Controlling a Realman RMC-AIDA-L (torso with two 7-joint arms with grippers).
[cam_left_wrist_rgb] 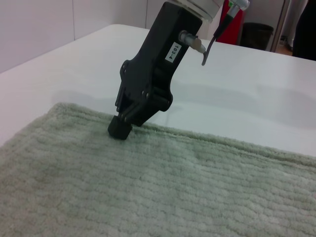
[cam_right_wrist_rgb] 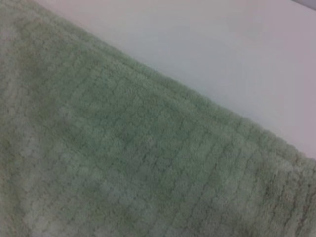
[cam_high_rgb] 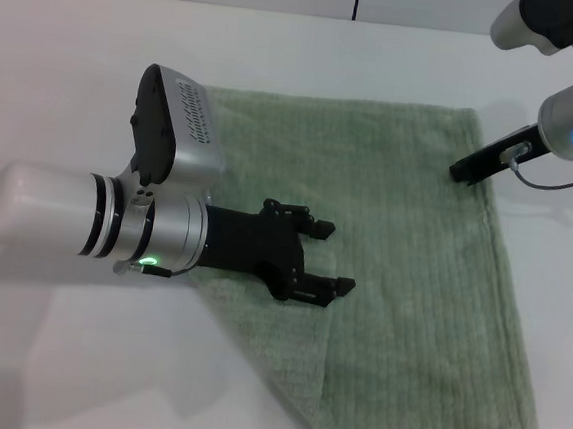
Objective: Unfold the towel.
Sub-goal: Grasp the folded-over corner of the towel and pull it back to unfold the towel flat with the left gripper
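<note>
The pale green towel (cam_high_rgb: 411, 286) lies flat on the white table and fills about a third of the head view. A fold line runs down from under my left gripper to the towel's near edge, and the near left edge runs diagonally. My left gripper (cam_high_rgb: 335, 256) is open and empty, low over the towel's middle left. My right gripper (cam_high_rgb: 468, 171) is at the towel's far right corner. In the left wrist view its fingers (cam_left_wrist_rgb: 120, 129) are together, with the tip down on the towel's hem (cam_left_wrist_rgb: 207, 138). I cannot tell whether it pinches cloth. The right wrist view shows only towel (cam_right_wrist_rgb: 123, 148) and table.
The white table (cam_high_rgb: 67, 85) extends left of and beyond the towel. In the left wrist view a red object (cam_left_wrist_rgb: 236, 22) and a dark bin (cam_left_wrist_rgb: 256, 35) stand far behind the table. My left arm's body (cam_high_rgb: 145, 222) covers the towel's left edge.
</note>
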